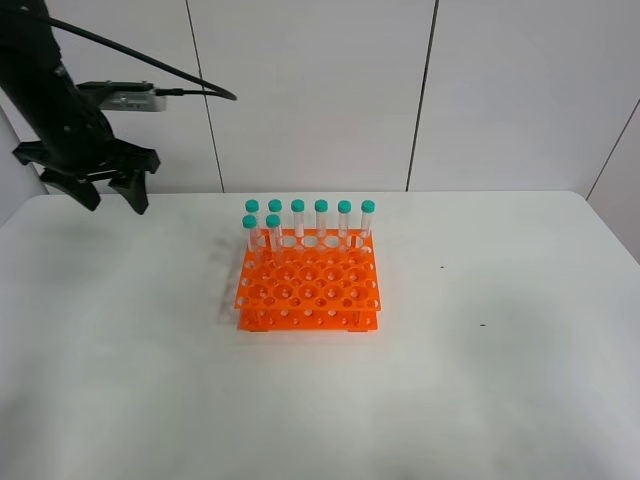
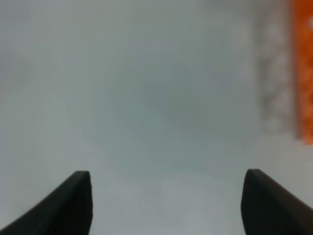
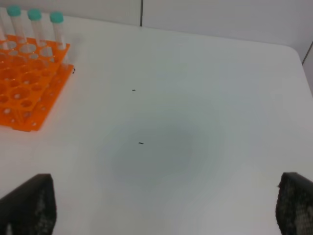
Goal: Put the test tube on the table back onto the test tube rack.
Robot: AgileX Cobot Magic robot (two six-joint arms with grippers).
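Plain white desk (image 1: 500,400), matt and smooth, marked by a few tiny dark specks. Bright orange plastic rack (image 1: 308,290), slightly glossy, its top pierced by round holes. Clear plastic tubes (image 1: 321,222) with opaque teal-green plastic caps, smooth. Left end effector (image 1: 108,195) black and matt, hard-looking, with smooth fingers (image 2: 68,205). Right end effector fingers (image 3: 32,205) dark, with a speckled, rougher-looking surface.

Eight tubes (image 1: 297,222) (all racked), one rack (image 1: 308,290)

i'm looking at a lab bench setup: an orange test tube rack (image 1: 308,283) holding capped tubes (image 1: 321,219) is sitting on my plain white counter (image 1: 500,380) before bare panelled walls (image 1: 310,90).
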